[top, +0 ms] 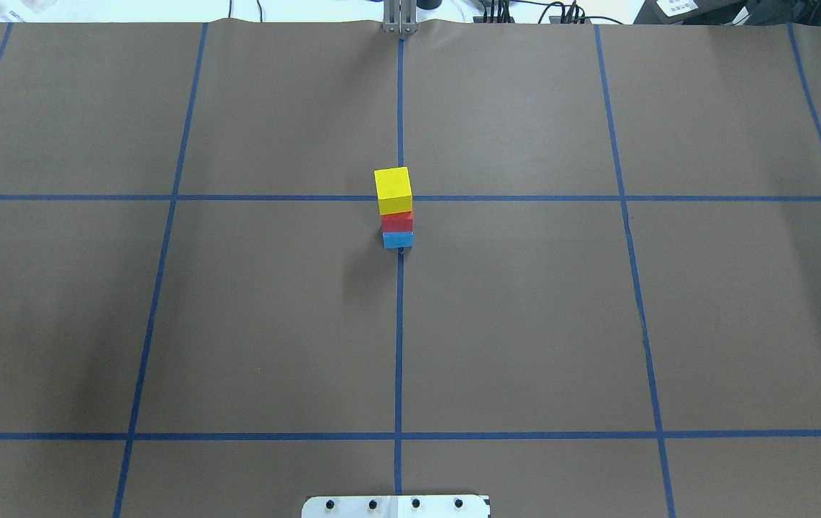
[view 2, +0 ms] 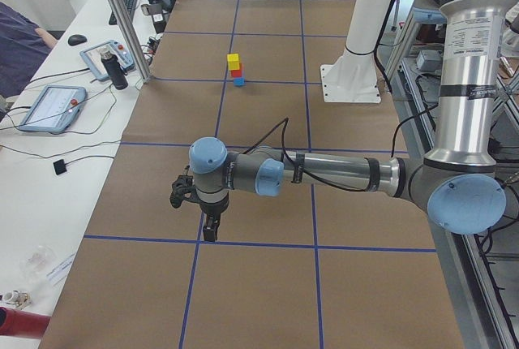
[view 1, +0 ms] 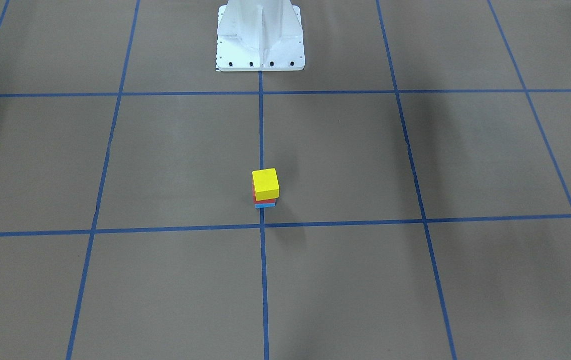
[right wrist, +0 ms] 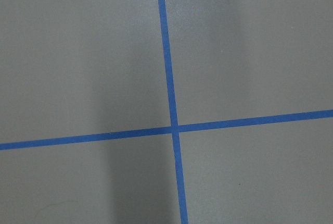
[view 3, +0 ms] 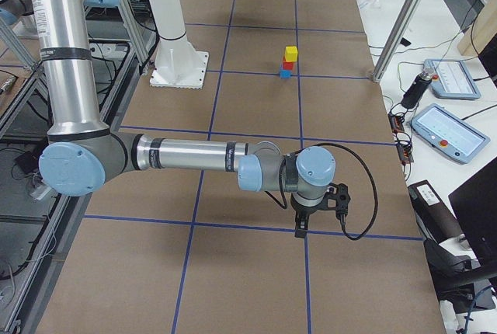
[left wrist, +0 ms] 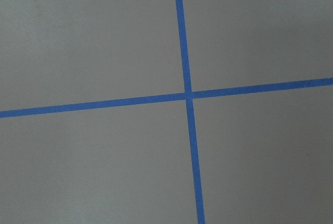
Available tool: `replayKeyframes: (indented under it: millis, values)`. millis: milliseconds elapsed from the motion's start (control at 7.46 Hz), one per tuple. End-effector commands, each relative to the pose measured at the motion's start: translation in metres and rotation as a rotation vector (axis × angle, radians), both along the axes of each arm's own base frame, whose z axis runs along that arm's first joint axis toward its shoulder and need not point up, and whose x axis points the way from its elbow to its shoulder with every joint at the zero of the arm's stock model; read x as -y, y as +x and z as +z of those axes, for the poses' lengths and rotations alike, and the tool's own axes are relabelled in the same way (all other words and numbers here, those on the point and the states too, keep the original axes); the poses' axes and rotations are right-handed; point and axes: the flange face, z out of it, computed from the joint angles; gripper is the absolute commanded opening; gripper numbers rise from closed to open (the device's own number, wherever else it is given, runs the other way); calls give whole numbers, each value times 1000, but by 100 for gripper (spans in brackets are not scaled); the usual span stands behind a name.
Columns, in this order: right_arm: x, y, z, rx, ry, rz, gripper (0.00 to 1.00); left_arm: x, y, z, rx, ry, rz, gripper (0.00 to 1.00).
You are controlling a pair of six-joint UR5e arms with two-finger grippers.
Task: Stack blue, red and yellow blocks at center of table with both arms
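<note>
A yellow block [top: 393, 190] sits on a red block [top: 396, 221], which sits on a blue block [top: 398, 239], forming a slightly uneven stack on the table's centre tape line. The stack also shows in the front view [view 1: 265, 183]. My left gripper [view 2: 210, 231] hangs over a tape crossing far from the stack, at the table's left end. My right gripper [view 3: 300, 227] hangs likewise at the right end. Both show only in the side views, so I cannot tell whether they are open or shut. Both wrist views show only brown paper and blue tape.
The white robot pedestal [view 1: 260, 40] stands behind the stack. Blue tape lines [top: 399, 345] divide the brown table cover. Teach pendants [view 2: 49, 107] and cables lie on the side bench, behind an aluminium post [view 2: 122, 16].
</note>
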Motion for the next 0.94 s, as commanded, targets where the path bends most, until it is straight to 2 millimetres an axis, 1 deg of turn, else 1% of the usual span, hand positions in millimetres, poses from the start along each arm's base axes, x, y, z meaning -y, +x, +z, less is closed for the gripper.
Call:
replayKeyframes:
  millis: [0, 134, 268, 804]
  values:
    - [-26, 0, -13, -14, -8, -7, 99, 0, -1, -3, 1, 8, -1, 100]
    - [-37, -1, -12, -14, -7, -8, 99, -1, -2, -6, 1, 14, -1, 100]
    - [-45, -1, -4, -12, -17, -8, 99, -5, -1, -1, 2, 5, 0, 100]
    - [-45, -1, -4, -7, -16, -8, 99, -6, -1, 0, 0, 0, 0, 100]
